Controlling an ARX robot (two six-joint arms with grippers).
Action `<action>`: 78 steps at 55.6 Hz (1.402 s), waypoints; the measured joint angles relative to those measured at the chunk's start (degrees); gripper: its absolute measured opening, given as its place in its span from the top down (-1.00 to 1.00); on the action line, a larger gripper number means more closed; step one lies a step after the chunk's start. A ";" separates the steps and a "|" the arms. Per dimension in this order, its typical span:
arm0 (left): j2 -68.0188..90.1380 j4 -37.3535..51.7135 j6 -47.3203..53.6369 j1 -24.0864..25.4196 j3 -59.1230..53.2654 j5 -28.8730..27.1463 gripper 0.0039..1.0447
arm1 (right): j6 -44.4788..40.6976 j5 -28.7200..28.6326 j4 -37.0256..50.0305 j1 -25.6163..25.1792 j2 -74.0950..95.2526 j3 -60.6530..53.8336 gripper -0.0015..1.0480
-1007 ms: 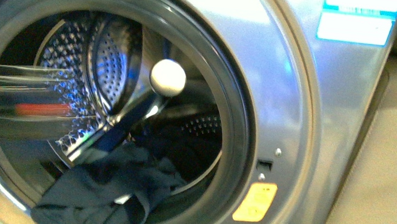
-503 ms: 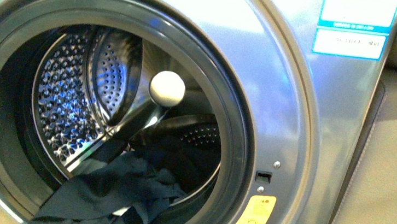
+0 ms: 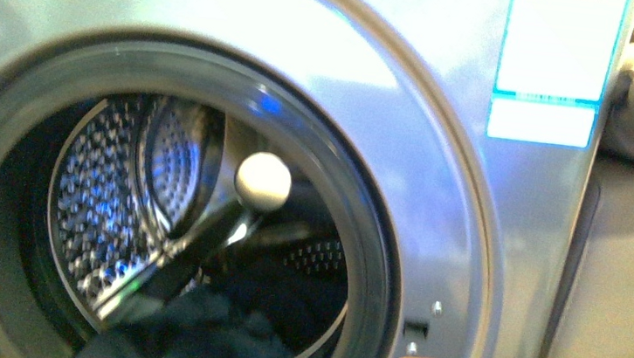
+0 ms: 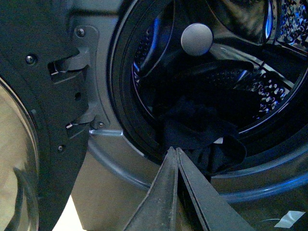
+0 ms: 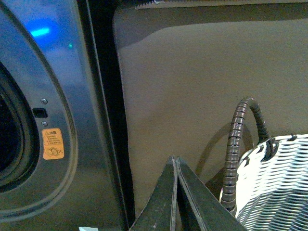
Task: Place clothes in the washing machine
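Front view has dropped; clothes [image 3: 192,342] sit lower in washing machine [image 3: 434,199], partly over the door rim; left tool [image 4: 175,153] and right tool [image 5: 175,161] closed, empty

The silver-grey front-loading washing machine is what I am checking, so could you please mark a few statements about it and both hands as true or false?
1. The silver-grey front-loading washing machine has its door shut. False: the porthole is open, with the door swung aside in the left wrist view.
2. The dark navy floppy clothes lie partly in the drum, drooping over the gasket. True.
3. The left hand grips the clothes. False: it is shut, but on nothing.
4. The right hand is shut and empty. True.
5. A white woven basket sits near the right hand. True.
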 joint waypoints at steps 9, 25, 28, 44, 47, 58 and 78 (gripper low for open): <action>-0.02 0.00 0.00 0.00 0.00 0.00 0.94 | 0.00 0.00 0.00 0.00 0.02 0.00 0.95; -0.02 0.00 0.00 0.00 0.00 0.00 0.94 | 0.00 0.00 0.00 0.00 0.00 0.00 0.95; -0.02 0.00 0.00 0.00 0.00 0.00 0.94 | 0.00 0.00 0.00 0.00 0.00 0.00 0.95; -0.04 0.00 -0.02 0.00 0.00 0.00 0.93 | -0.11 0.00 0.00 0.00 0.02 0.00 0.92; -0.04 0.00 0.00 0.00 0.00 0.00 0.74 | -0.09 0.00 0.00 0.00 0.02 0.00 0.76; -0.04 0.00 0.00 0.00 0.00 0.00 0.05 | -0.09 0.00 0.00 0.00 0.00 0.00 0.06; -0.04 0.00 0.02 0.00 0.00 0.00 -0.87 | -0.04 0.00 0.00 0.00 0.00 0.00 -0.84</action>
